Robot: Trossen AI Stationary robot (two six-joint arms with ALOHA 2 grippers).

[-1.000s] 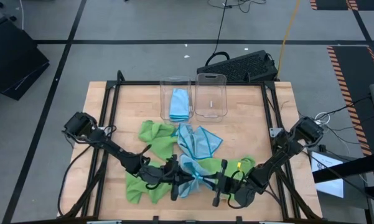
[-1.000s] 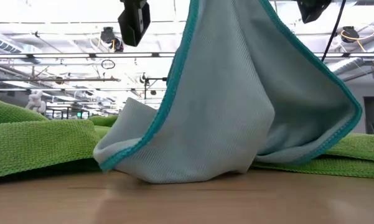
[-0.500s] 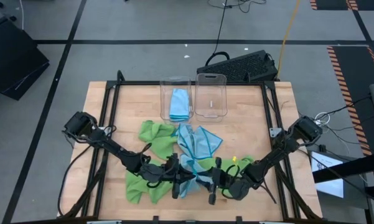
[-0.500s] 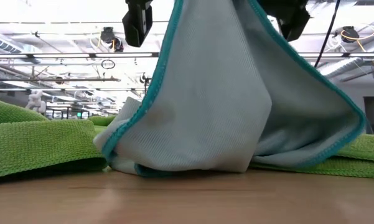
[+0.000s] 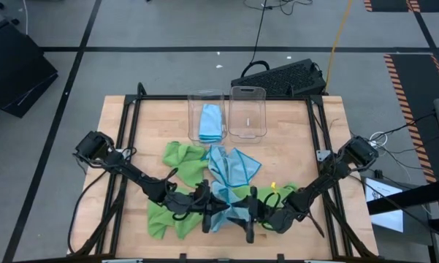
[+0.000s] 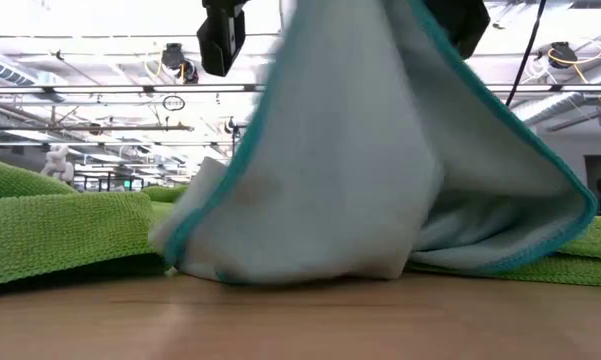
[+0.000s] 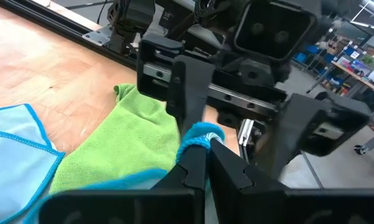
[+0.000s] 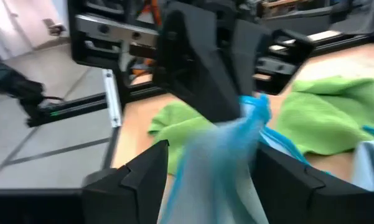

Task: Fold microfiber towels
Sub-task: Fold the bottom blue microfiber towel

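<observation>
one blue towel [image 6: 380, 180] hiding both tools, blurred

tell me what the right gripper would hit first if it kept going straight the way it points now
Most likely the light blue towel hanging right between the open jaws of the right gripper. Just behind it sits the left gripper, pinching the same towel; depth between them is unclear.

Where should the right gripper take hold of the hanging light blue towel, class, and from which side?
On the free teal-stitched edge hanging below the left gripper, coming from the right. The light blue towel drapes from that pinched corner, and the right gripper is open beside it.
</observation>
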